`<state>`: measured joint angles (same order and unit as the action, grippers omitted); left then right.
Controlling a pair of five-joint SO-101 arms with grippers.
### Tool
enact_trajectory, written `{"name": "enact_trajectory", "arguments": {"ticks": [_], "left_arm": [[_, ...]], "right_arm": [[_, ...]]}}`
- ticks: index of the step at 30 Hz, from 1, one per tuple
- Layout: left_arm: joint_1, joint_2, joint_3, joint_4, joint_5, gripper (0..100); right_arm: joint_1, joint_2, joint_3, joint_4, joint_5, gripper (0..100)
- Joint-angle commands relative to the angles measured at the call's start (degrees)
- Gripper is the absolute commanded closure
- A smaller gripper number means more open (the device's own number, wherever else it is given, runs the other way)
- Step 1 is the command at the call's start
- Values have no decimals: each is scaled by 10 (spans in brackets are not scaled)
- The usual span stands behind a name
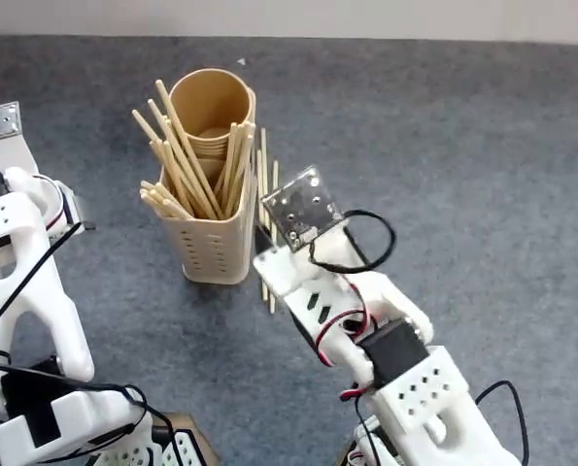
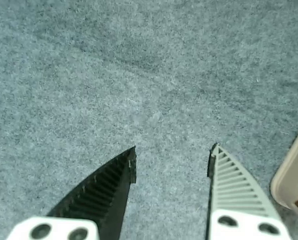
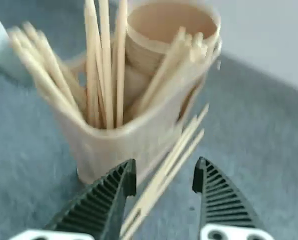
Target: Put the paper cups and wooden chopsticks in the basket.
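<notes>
2, perhaps 3, loose chopsticks (image 3: 186, 137), ends cut off, between right pincer (image 3: 165, 175)

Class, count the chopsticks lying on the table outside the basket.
2 chopsticks visible: both lie side by side on the table beside the basket, beneath the right gripper; the arm may hide others.

surface: grey carpeted table (image 1: 463, 146) | on it: upright basket (image 1: 216, 248); loose chopsticks (image 3: 174, 155) beside basket

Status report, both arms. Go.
Left gripper open over bare table. Right gripper open, fingers straddling loose chopsticks beside basket. Paper cups already in basket. Nothing blocking.
</notes>
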<state>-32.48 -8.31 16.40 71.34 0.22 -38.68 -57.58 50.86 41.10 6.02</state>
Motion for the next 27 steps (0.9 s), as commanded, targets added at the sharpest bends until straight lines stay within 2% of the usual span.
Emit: {"name": "enact_trajectory", "arguments": {"ticks": [1,7,11,22,27], "left_arm": [[-1,-6,-4,-7,-6,747],[-2,-6,-4,-7,-6,747],[-2,-6,-4,-7,-6,747],[-2,-6,-4,-7,-6,747],[-2,-6,-4,-7,-6,747]], "right_arm": [[6,-5,64,-4,-6,808],[7,66,170,-161,-5,808],[6,166,169,-227,-5,808],[5,400,95,-302,-9,808],[4,416,76,-301,-78,808]]}}
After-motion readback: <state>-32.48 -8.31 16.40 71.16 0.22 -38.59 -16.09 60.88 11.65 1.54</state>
